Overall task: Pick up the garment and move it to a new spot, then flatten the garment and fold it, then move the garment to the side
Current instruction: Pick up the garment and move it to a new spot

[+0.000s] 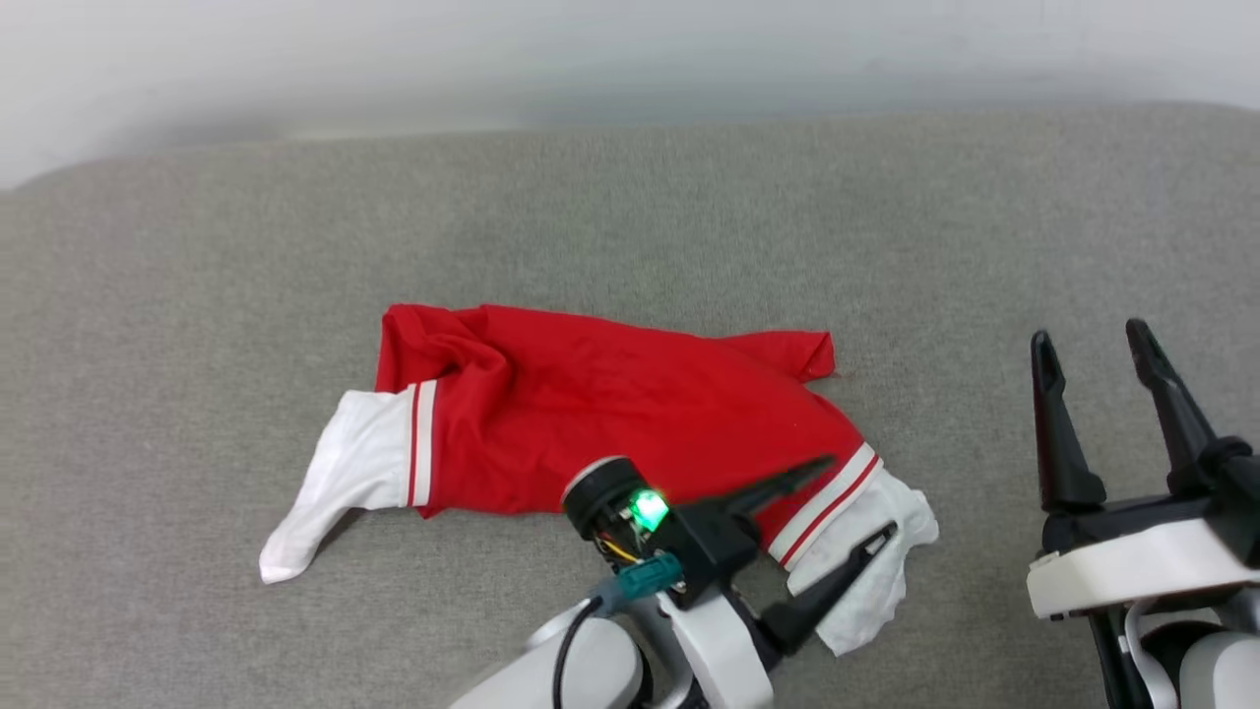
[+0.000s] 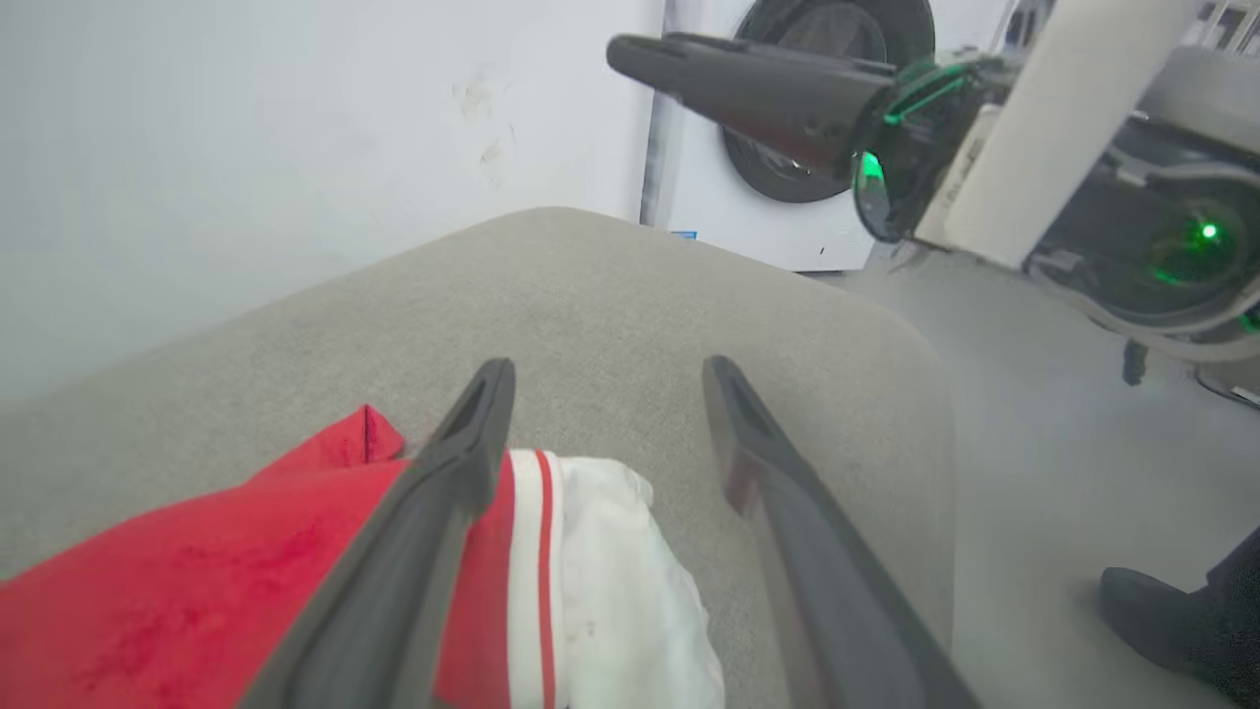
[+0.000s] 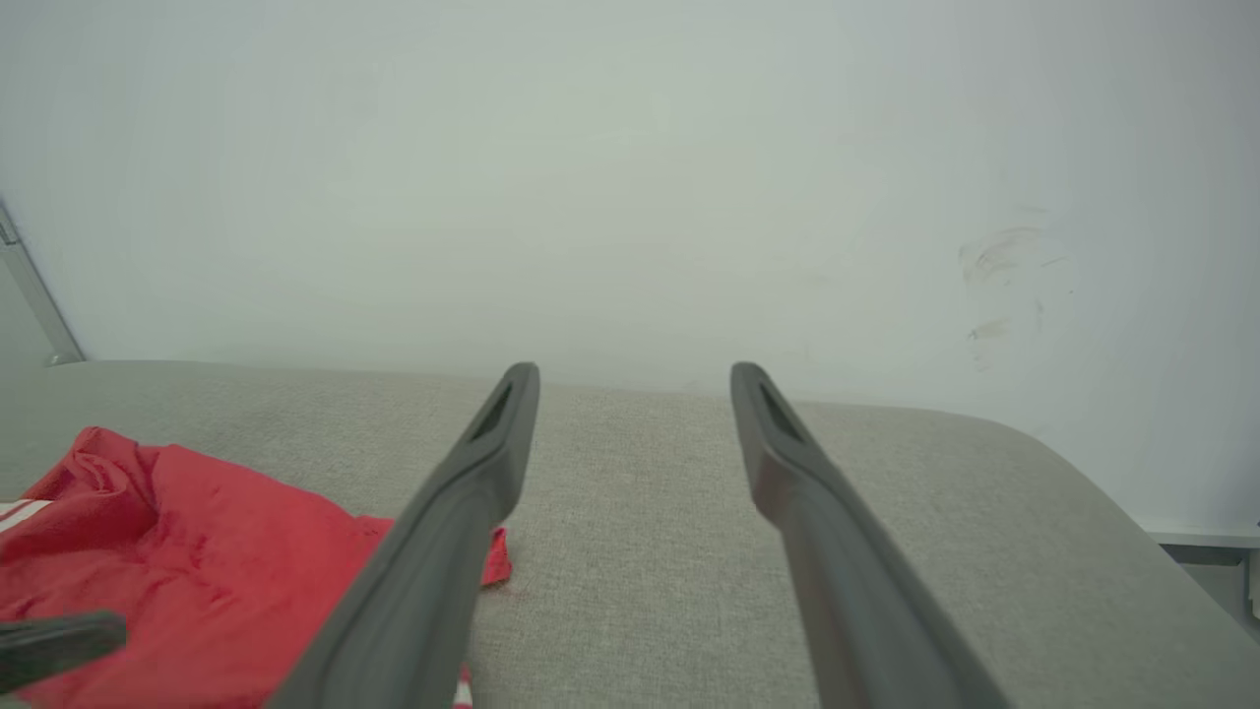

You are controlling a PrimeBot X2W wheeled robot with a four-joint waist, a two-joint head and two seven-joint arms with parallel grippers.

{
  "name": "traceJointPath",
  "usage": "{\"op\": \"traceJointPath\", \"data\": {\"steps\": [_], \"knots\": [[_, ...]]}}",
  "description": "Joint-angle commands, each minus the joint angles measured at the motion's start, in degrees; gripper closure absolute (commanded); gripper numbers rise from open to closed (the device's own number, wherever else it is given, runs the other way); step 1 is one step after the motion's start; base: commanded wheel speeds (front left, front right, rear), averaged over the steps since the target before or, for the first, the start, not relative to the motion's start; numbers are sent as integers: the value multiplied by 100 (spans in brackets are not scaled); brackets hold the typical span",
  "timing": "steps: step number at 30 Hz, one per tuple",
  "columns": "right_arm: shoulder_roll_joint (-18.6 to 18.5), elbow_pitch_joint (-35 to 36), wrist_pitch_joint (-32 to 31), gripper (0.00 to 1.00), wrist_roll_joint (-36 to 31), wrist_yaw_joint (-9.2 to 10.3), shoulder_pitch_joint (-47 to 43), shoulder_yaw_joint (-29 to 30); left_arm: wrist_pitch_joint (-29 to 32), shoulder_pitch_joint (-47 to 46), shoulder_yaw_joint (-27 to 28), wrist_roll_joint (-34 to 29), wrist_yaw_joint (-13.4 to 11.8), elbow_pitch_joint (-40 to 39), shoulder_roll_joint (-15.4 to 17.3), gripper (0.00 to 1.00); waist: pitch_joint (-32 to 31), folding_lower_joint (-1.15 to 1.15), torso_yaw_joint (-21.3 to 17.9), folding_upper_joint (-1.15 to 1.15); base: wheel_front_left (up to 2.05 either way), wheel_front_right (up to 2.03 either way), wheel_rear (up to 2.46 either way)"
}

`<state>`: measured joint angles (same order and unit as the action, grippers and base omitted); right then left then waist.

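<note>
The garment's (image 1: 610, 414) white sleeve end nearer the grey cushion's (image 1: 197, 246) right end is partly covered by the left gripper (image 1: 863, 495). In the left wrist view the garment is cut off below; a dark shape (image 2: 1152, 611) on the floor (image 2: 1034, 443) is a person's shoe and trouser leg.

"What colour's the shirt (image 1: 610, 414)?"

"Red, with white sleeve ends and thin red-and-white stripes where the two meet."

"And under it?"

"A bench (image 1: 630, 217) in plain grey cloth, with a pale, off-white wall (image 3: 630, 177) behind."

"The tools?"

"The left tool (image 1: 858, 497) and right tool (image 1: 1090, 335) are both black. A green light (image 1: 648, 509) glows by the left one."
</note>
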<state>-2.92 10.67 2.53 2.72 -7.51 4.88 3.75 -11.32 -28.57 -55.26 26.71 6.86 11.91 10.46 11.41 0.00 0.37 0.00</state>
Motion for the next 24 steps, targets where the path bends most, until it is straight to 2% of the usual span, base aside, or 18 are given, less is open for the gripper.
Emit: {"op": "traceJointPath", "data": {"steps": [1, 6, 7, 13, 20, 24], "knots": [[7, -46, -8, 0, 22, 4, -146, 0, -125, 23, 159, 13, -127, -86, 60, 0, -346, 0, 65, 0, 0, 0, 0], [7, -83, -50, 0, 82, 4, -370, -15, -281, 240, 713, 147, -604, -215, 272, 0, -667, 0, 99, 0, 0, 0, 0], [7, -83, -50, 0, 82, 4, -370, -15, -281, 240, 713, 147, -604, -215, 272, 0, -667, 0, 99, 0, 0, 0, 0], [7, -76, -139, 0, 123, 4, -612, -71, -374, 716, 1602, 334, -1220, -400, 633, 0, -868, 0, 125, 0, 0, 0, 0], [6, -37, -223, 0, 147, 4, -798, -180, -397, 1512, 2748, 406, -1720, -634, 1071, 0, -945, 0, 129, 0, 0, 0, 0], [7, -51, -247, 0, 181, 3, -900, -212, -394, 2079, 3440, 382, -1842, -794, 1240, 0, -1025, 0, 114, 0, 0, 0, 0]]}}
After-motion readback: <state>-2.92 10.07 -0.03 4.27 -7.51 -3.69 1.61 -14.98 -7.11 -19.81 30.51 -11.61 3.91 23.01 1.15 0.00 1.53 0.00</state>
